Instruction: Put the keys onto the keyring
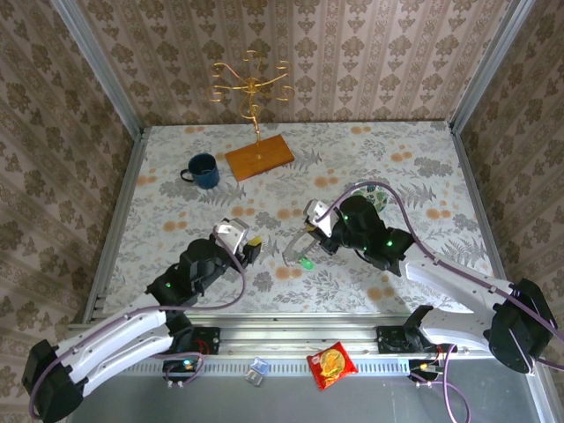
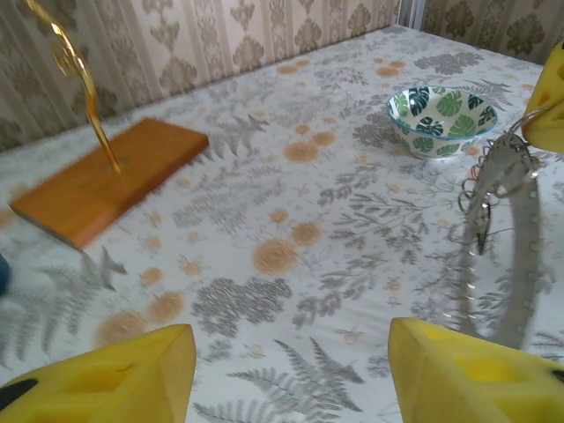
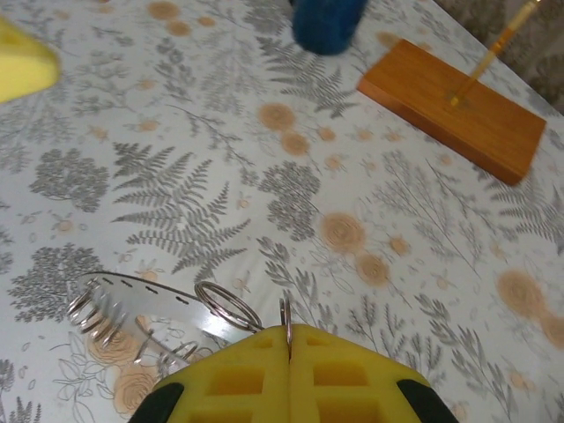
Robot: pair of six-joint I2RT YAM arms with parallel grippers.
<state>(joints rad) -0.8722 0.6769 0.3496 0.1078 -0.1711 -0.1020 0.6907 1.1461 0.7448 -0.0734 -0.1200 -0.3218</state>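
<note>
While the worktop (image 1: pixel 176 141) keeps the mug (image 1: pixel 204 170) and stand (image 1: pixel 259 157) out back, left claw (image 2: pixel 291 370) hovers, jaws apart, empty. Right claw (image 3: pixel 289 339) is pinched tight on the keyring (image 3: pixel 286 310), holding it up to steady it for threading, I'd guess. Green key (image 1: pixel 307 262) is just beside.

place: robot test booth | cues: wallpapered panels (image 1: pixel 352 53), aluminium frame (image 1: pixel 99 66), floral-print table (image 1: pixel 414 159)

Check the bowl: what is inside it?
Inside the bowl, the left wrist view shows the leaf-patterned far wall with nothing resting against it. The near wall covers the lowest part of the inside, so something small and flat there cannot be ruled out.
</note>
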